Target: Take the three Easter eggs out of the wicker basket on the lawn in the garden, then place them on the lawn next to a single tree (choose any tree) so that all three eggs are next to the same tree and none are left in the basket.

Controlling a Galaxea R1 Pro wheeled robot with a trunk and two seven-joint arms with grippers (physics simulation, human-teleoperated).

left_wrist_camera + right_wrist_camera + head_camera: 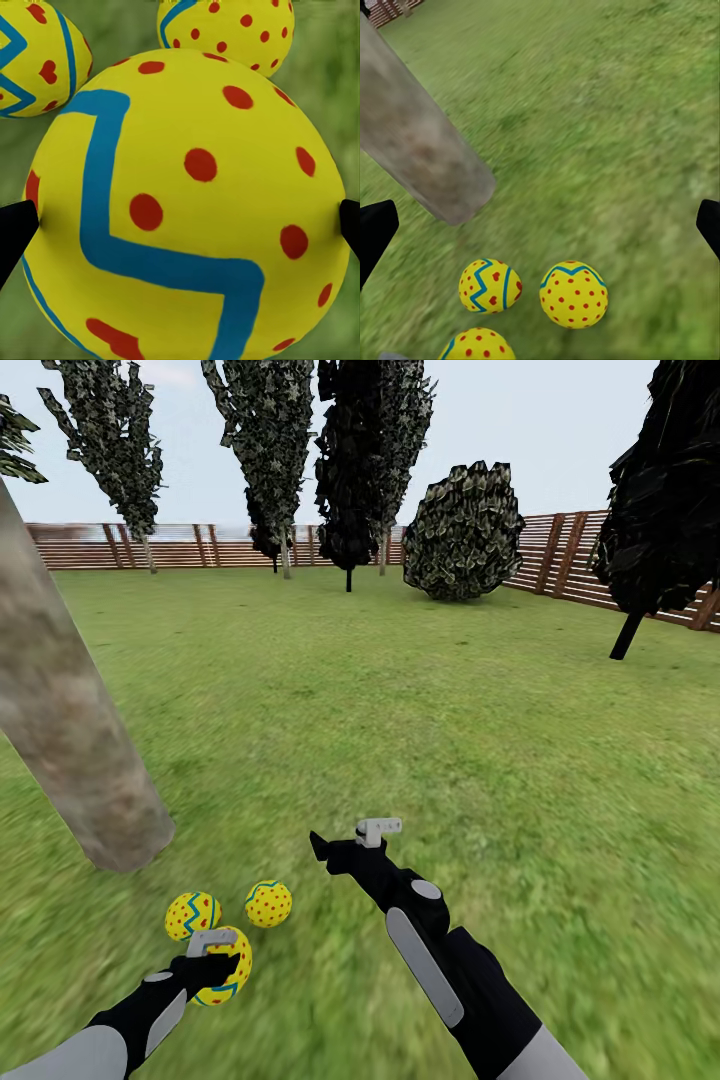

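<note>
Two yellow Easter eggs with red dots and blue zigzags lie on the lawn, just in front of the tree trunk. Right in front of them is the third egg, low over the grass, with my left gripper shut on it. In the left wrist view this egg sits between both black fingertips. My right gripper hovers open to the right of the eggs, with nothing in it. The right wrist view has the eggs and trunk. The wicker basket is out of view.
Dark columnar trees and a round bush stand far back by the brown slat fence. Another dark tree stands at the right. Open grass spreads ahead and to the right.
</note>
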